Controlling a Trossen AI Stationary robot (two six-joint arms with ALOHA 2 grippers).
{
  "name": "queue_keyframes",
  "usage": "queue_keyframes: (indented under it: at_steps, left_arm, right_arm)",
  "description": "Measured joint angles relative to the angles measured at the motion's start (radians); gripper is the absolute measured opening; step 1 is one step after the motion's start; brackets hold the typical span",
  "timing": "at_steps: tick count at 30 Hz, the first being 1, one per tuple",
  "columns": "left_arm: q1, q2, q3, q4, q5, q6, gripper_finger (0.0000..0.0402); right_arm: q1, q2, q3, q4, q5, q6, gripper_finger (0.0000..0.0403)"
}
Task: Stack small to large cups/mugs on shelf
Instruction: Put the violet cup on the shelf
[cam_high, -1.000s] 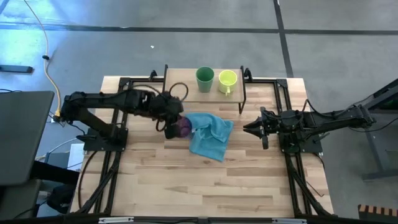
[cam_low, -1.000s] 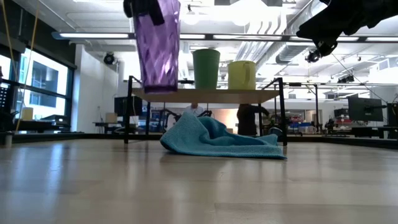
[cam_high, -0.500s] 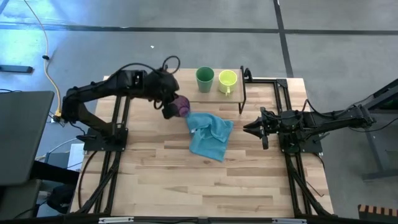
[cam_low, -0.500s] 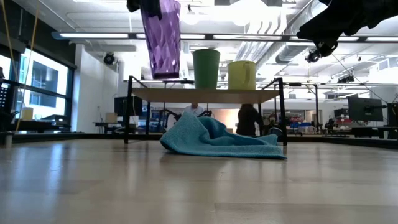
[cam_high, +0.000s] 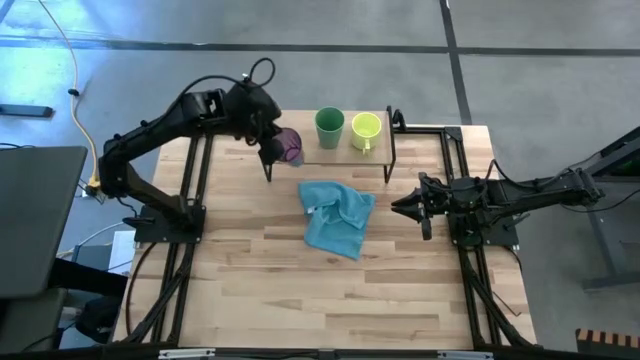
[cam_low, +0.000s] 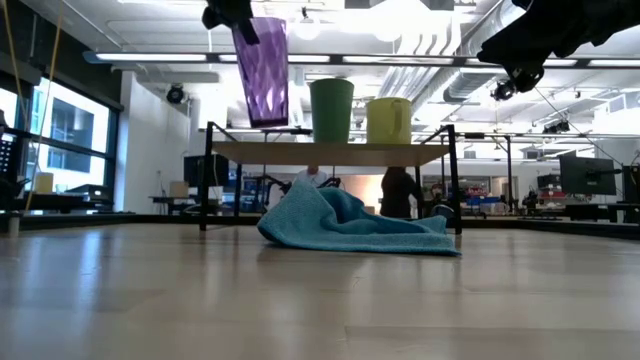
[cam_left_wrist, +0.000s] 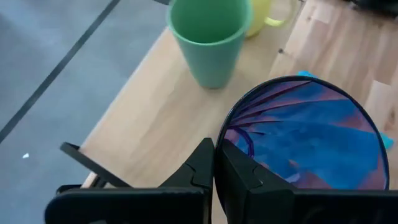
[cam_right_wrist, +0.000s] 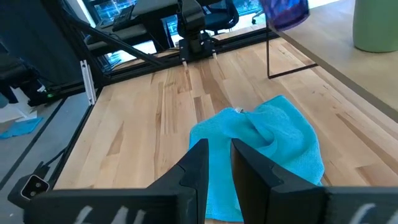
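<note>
My left gripper (cam_high: 277, 150) is shut on the translucent purple tumbler (cam_high: 291, 147), which hangs over the left end of the shelf (cam_high: 340, 153). In the low view the tumbler (cam_low: 265, 70) has its base a little above the shelf top (cam_low: 330, 153). The green cup (cam_high: 329, 127) and the yellow-green mug (cam_high: 365, 130) stand upright on the shelf, to the tumbler's right. My right gripper (cam_high: 400, 207) waits at the table's right, pointing at the blue cloth, its fingers (cam_right_wrist: 198, 163) a narrow gap apart and holding nothing. My left gripper (cam_left_wrist: 216, 163) pinches the tumbler's rim (cam_left_wrist: 219, 142) on the side nearest the arm, one finger outside the wall and one (cam_left_wrist: 241, 177) inside the mouth. The fingers slant down from the table's left. The tumbler hangs mouth up, slightly tilted, clear of the shelf.
A crumpled light blue cloth (cam_high: 338, 215) lies on the table just in front of the shelf. The shelf's thin black legs (cam_low: 207, 180) stand at its corners. Black frame rails run along the table's left and right sides. Bare planks fill the near half.
My left gripper has carried the tumbler up and toward the table's far edge, from beside the cloth's left side to above the shelf's left end. The tumbler stays mouth up, lifted clear.
</note>
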Motion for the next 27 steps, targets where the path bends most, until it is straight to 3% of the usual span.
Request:
queue_keyframes:
  at_steps: [13, 27]
  left_arm:
    - [0.148, 0.005, 0.0, 0.052, 0.021, -0.014, 0.0002]
    - [0.21, 0.018, 0.0, 0.103, 0.017, -0.066, 0.0002]
  right_arm:
    - [0.0, 0.0, 0.0, 0.0, 0.0, 0.022, 0.0057]
    - [0.0, 0.0, 0.0, 0.0, 0.0, 0.022, 0.0057]
